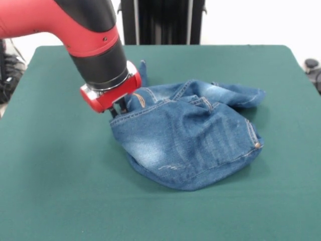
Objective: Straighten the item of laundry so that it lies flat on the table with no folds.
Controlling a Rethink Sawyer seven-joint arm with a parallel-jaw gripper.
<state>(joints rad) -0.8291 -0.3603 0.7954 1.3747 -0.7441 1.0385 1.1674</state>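
Counting from my end: one arm (pixel 85 37), one gripper (pixel 118 108), one pair of jeans (pixel 188 138), one table (pixel 55 165). I see the jeans sitting just right of frame centre, bunched into a rounded heap, not flat. Blue denim, faded whitish patch at the lower left of the heap, a few pale horizontal creases across the middle, tan stitching along the seams, one copper rivet (pixel 257 145) at the right edge. A folded layer runs across the top of the heap, with a leg or flap trailing toward the upper right. Arm comes in from the upper left of the frame, red and black, its red wrist collar low over the heap's upper left corner. Dark fingers are down at the denim edge there; I can't tell whether the jaws are open or clamped on fabric. Green top shows on every side of the heap.
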